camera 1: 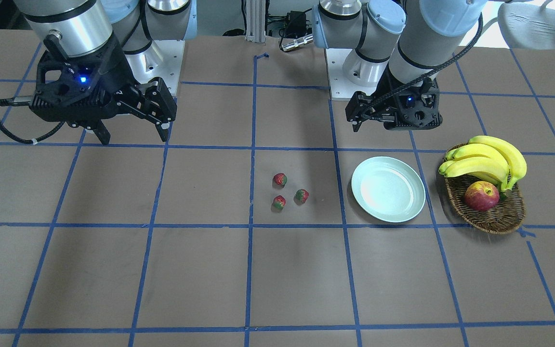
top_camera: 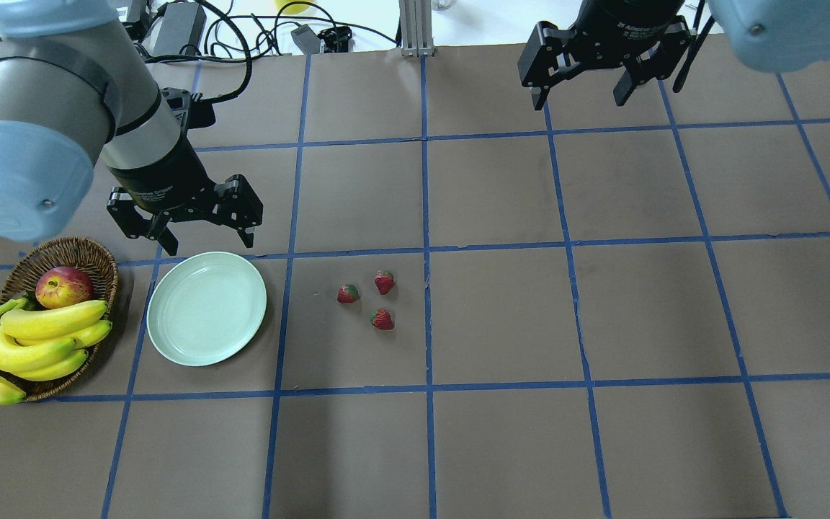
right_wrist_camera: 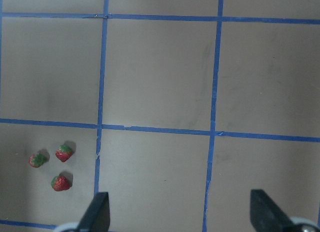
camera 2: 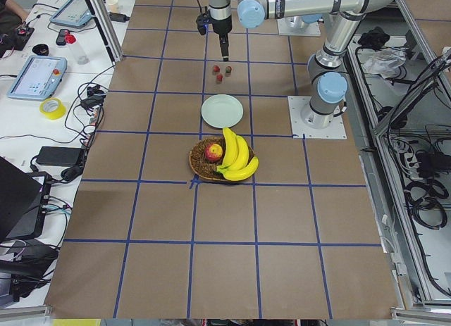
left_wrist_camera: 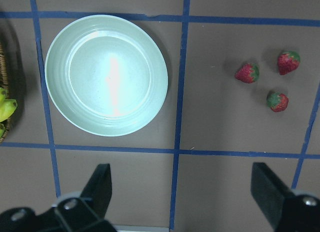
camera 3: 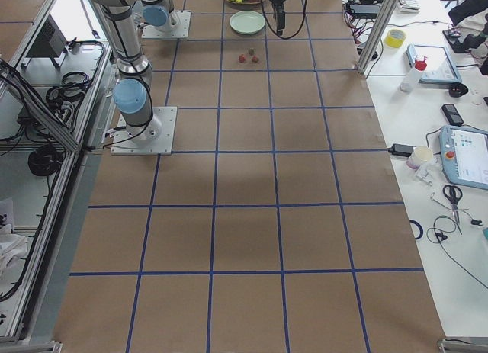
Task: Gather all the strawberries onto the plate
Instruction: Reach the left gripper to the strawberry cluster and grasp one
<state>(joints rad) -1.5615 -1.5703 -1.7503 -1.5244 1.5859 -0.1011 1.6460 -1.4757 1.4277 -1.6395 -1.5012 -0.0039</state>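
On table (top_camera: 501, 447): strawberries (top_camera: 348, 293) near plate (top_camera: 206, 308); L gripper (top_camera: 207, 242), R gripper (top_camera: 578, 101) both spread; wrist lettering (top_camera: 637, 29) unreadable.

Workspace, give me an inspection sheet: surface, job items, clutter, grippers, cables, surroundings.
Surface: brown table with a blue tape grid.
Job's things: three strawberries clustered on the table beside the empty plate; none in it.
Clutter: wicker basket holding an apple and bananas, beside the plate.
Grippers: left gripper hovers near the plate, jaws open; right gripper raised farther off, jaws open; both empty.
Cables: black cables along one table edge.
Surroundings: side bench with a tablet and yellow tape roll.
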